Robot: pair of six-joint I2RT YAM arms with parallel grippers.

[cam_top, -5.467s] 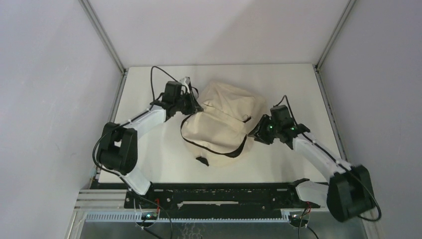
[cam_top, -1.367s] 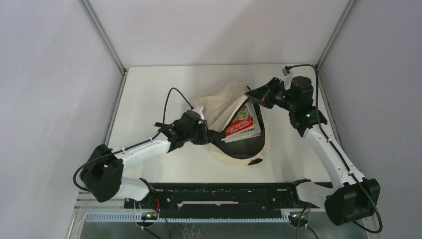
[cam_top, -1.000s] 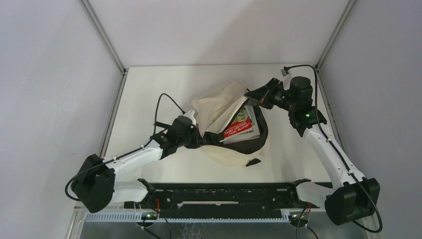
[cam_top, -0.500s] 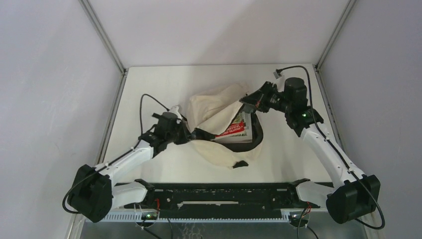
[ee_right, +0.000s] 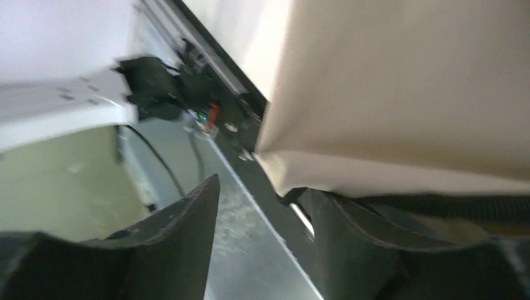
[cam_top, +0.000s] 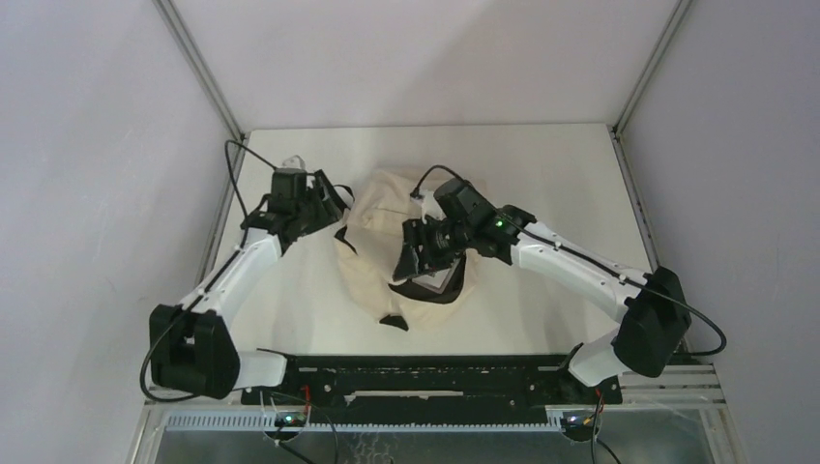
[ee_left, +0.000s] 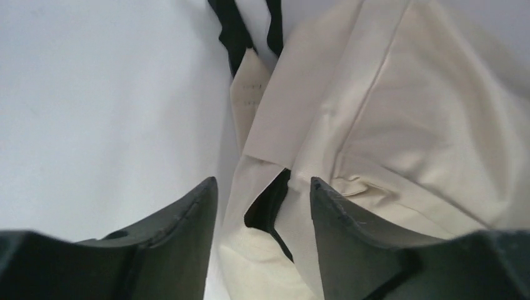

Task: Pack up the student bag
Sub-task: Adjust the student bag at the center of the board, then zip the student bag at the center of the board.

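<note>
- Student bag (cam_top: 372, 271): lies slumped in the middle of the table (cam_top: 561, 174). Its black buckle end (cam_top: 393, 320) points to the near edge. Half a second ago it was stretched wide between the two arms; it now sits as a loose heap, shifted slightly left.
- Bag mouth: only a dark slot shows, with a pale sliver of the book (cam_top: 443, 281) inside. The red cover, plainly exposed a second ago, is now under canvas. Judgement: the book is loaded, and closing the opening is what remains.
- Right gripper (cam_top: 414, 253): has swung in from the far right rim and now hangs over the bag's middle, just above the mouth. In the right wrist view its jaws (ee_right: 262, 187) stand apart and clamp nothing. The canvas edge and black zip tape lie beside one finger. The rim it pinched is released.
- Left gripper (cam_top: 327, 208): has moved from the near-left rim to the bag's far-left shoulder. In the left wrist view its jaws (ee_left: 262, 184) are parted over a fold of canvas with nothing pinched. A black strap (ee_left: 232, 25) lies beyond.
</note>
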